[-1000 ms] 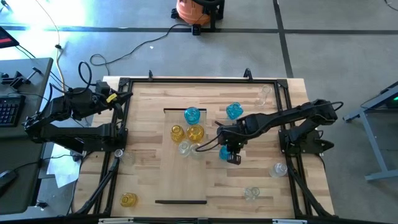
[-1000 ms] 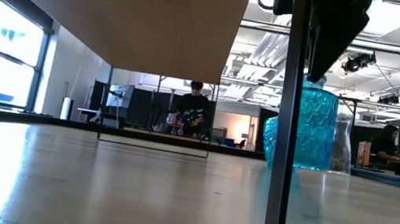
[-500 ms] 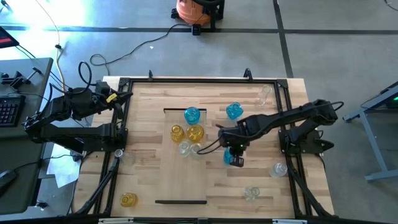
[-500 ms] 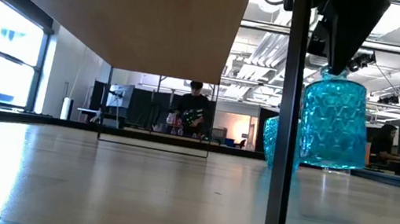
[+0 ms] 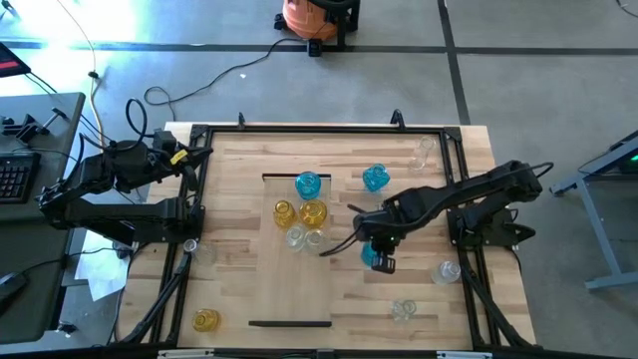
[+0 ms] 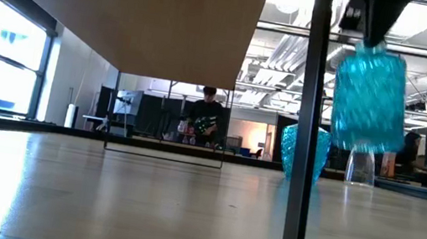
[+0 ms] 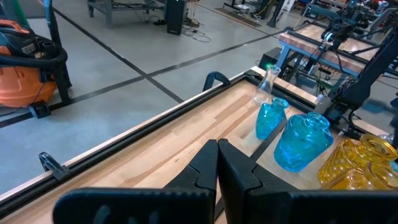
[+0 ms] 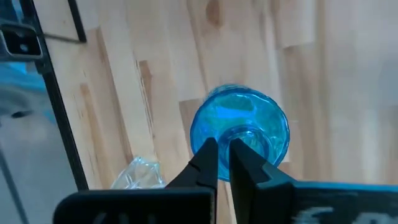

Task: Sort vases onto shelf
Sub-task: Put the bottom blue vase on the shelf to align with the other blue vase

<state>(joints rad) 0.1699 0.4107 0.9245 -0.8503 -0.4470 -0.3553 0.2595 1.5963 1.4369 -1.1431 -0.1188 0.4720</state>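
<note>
The right gripper (image 5: 378, 257) holds a blue vase (image 6: 366, 100) by its narrow neck, fingers closed on it, and the vase hangs clear above the table (image 5: 439, 319), right of the shelf (image 5: 269, 289). The step in hand seems to be the carrying. Next the arm must bring it over the shelf, near the other vases (image 5: 302, 211), and lower it upright. The left gripper (image 7: 217, 163) waits closed and empty at the table's left edge

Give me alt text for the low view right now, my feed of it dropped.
A blue vase hangs clear above the table, gripped at its neck by the right tool coming from above. Behind it, a second blue vase and a clear vase stand on the table. A pale wood panel fills the upper left.
</note>
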